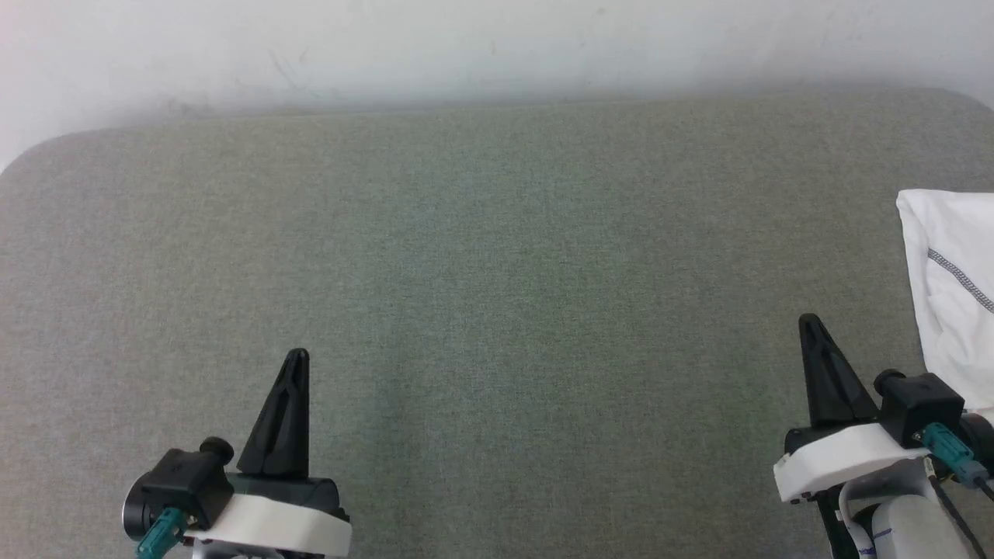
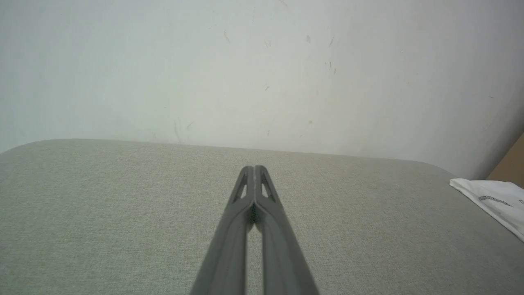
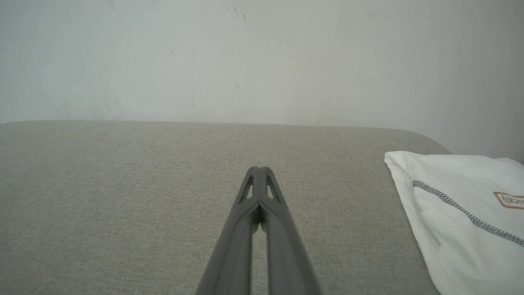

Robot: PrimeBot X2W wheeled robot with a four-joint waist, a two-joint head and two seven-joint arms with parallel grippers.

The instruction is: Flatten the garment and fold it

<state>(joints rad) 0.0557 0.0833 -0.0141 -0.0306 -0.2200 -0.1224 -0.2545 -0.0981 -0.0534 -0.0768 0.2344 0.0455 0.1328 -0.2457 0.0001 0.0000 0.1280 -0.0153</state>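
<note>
Garment (image 1: 951, 287) lies at far right, visible edge running toward wall (image 1: 497, 46).

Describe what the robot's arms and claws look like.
The left claw and right claw match: long black fingers tapering to a point, slotted near the tips, on a white base with a black block and teal plug. Dark cables run beside the pale right forearm.

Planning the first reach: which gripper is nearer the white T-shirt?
Right. The right gripper is close beside the white T-shirt, just to its left, not touching; the left gripper is far off across the grey padded surface.
</note>
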